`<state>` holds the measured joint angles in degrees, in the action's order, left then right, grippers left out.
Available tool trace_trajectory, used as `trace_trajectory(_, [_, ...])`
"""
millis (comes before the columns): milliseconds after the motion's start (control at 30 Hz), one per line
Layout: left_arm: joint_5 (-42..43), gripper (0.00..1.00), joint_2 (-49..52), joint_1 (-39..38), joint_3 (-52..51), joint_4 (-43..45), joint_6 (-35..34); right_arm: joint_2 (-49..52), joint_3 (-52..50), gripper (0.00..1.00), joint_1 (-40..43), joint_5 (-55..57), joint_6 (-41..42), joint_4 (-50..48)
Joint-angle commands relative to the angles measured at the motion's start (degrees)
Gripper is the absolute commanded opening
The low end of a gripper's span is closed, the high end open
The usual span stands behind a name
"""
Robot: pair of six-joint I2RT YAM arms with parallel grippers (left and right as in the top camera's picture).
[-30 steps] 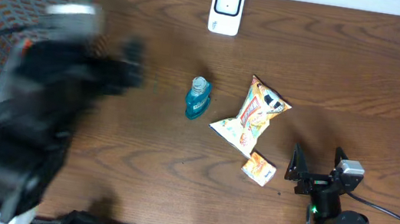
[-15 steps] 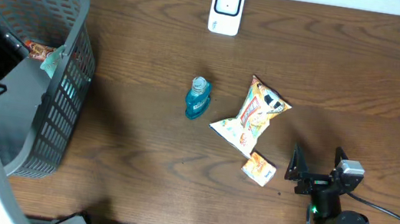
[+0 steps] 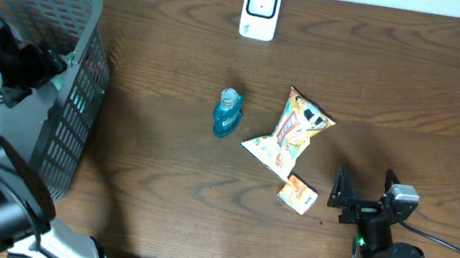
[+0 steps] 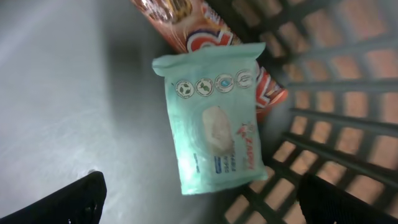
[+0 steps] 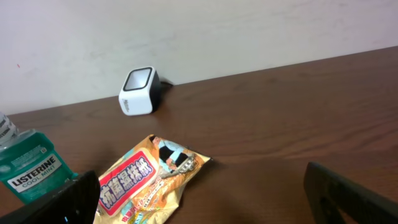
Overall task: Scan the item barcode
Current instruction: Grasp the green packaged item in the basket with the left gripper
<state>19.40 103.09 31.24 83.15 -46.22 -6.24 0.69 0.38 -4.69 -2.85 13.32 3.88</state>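
Note:
Inside the grey basket (image 3: 91, 31) at the left, a mint-green pack (image 4: 214, 130) lies over a red-orange packet (image 4: 208, 34). My left gripper (image 4: 202, 211) hovers open just above the green pack, one finger (image 4: 68, 202) over the basket floor and the other by the mesh wall; from overhead the left gripper (image 3: 41, 64) sits inside the basket. The white barcode scanner (image 3: 261, 10) stands at the table's far edge and shows in the right wrist view as the scanner (image 5: 138, 91). My right gripper (image 3: 363, 200) rests open at the front right, empty.
A blue mouthwash bottle (image 3: 227, 113) stands mid-table. Next to it lies a yellow snack-like pack (image 3: 287, 132), and a small orange packet (image 3: 297, 194) lies by the right gripper. The basket's mesh wall (image 4: 336, 124) is close on the left gripper's right.
My left arm has swung from above the table's left side down into the basket and now points at the green pack. The right arm and the table items have not moved.

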Motion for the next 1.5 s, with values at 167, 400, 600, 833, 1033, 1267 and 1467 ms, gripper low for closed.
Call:
trace_trajectory(167, [0.5,0.98,7.0,-3.9,0.2,1.7,9.3,-0.4,-0.1,0.99,0.3,-0.1,-0.5,0.2])
trace_trajectory(400, [-3.0,0.98,10.4,-5.9,0.2,6.9,4.9,-0.4,-0.1,0.99,0.3,-0.1,-0.5,0.2])
trace_trajectory(600, [-8.1,0.98,15.6,-5.9,-0.2,6.7,1.1,-0.4,-0.1,0.99,0.3,-0.1,-0.5,0.2])
trace_trajectory(833, [-8.1,0.61,19.0,-5.9,-0.5,3.9,1.0,-0.4,-0.1,0.99,0.3,-0.1,-0.5,0.2])
trace_trajectory(1033, [-8.1,0.43,16.5,-5.9,-0.4,1.5,1.0,-0.3,-0.1,0.99,0.3,-0.1,-0.5,0.2])
trace_trajectory(1267, [-9.6,0.38,5.0,-5.5,-0.4,-1.1,0.4,-0.3,-0.1,0.99,0.3,-0.1,-0.5,0.2])
trace_trajectory(1467, [-10.4,0.36,-15.7,-1.4,-0.4,-0.6,-7.8,-0.3,-0.1,0.99,0.3,-0.1,-0.5,0.2])
